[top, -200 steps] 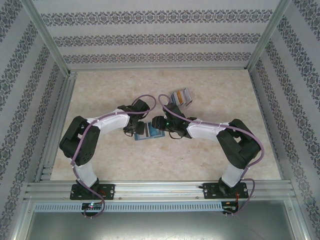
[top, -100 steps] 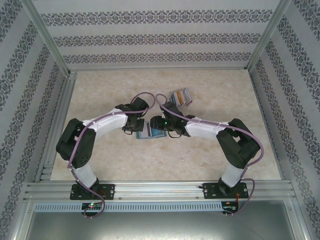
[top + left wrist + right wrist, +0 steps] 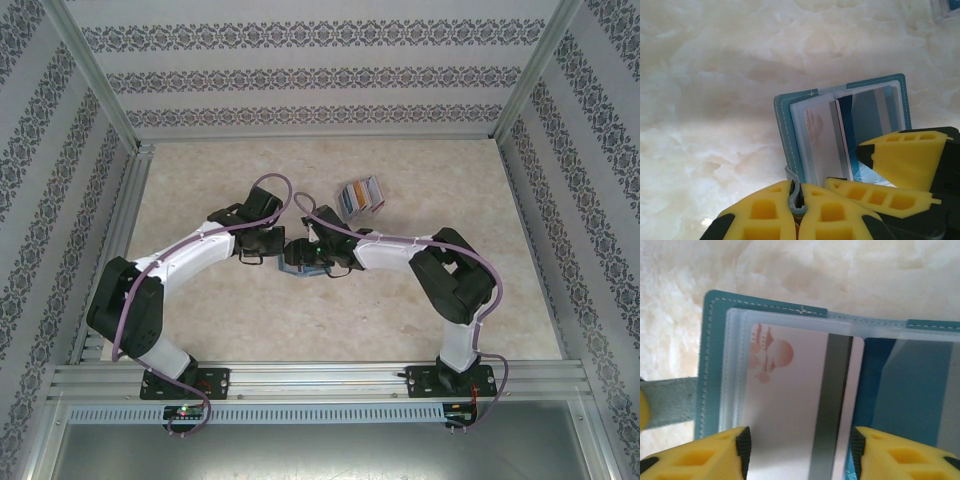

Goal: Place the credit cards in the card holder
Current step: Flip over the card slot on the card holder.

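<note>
Card holder (image 3: pixel 845 135) teal, open — left end effector (image 3: pixel 797 191) clenched on strap (image 3: pixel 788 173); right end effector (image 3: pixel 800 447) unclear.

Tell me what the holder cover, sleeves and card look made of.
Holder cover: matte teal, pale stitching along the edge, likely faux leather. Sleeves: frosted clear plastic, card visible through. Card: smooth white plastic, it seems, dark stripe.
</note>
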`<move>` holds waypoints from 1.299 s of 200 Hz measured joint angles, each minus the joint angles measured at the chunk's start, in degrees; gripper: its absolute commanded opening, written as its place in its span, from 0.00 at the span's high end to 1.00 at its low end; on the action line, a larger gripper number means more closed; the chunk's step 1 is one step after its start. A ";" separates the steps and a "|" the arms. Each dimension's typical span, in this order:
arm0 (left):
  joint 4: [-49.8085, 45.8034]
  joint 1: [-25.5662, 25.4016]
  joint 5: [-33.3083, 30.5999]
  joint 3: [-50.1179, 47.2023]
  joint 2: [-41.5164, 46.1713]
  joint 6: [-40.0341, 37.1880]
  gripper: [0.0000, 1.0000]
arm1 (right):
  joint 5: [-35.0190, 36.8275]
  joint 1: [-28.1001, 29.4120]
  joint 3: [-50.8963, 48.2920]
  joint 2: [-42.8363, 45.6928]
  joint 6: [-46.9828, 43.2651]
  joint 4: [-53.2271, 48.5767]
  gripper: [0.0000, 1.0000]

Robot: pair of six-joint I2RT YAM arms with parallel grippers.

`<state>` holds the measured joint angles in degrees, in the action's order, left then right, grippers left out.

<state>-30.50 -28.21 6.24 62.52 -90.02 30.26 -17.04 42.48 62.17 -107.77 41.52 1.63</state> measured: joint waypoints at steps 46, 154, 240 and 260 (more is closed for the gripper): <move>0.59 0.22 1.68 -0.07 0.09 0.52 1.00 | -1.97 -0.37 -0.09 0.00 0.31 1.42 0.38; 0.55 0.63 2.34 -0.07 2.43 0.66 1.00 | -1.88 -0.50 -1.07 -0.04 0.50 1.62 0.48; 0.57 1.51 1.88 -0.50 2.43 0.66 1.00 | -1.92 -1.14 -1.73 0.94 0.48 1.44 0.44; 0.55 2.14 1.38 -1.97 2.43 0.68 1.00 | -1.97 -1.14 -1.70 2.03 0.31 1.36 0.44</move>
<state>-29.95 -26.06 7.62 60.55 -87.59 30.94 -19.00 41.34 60.47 -105.73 41.82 2.98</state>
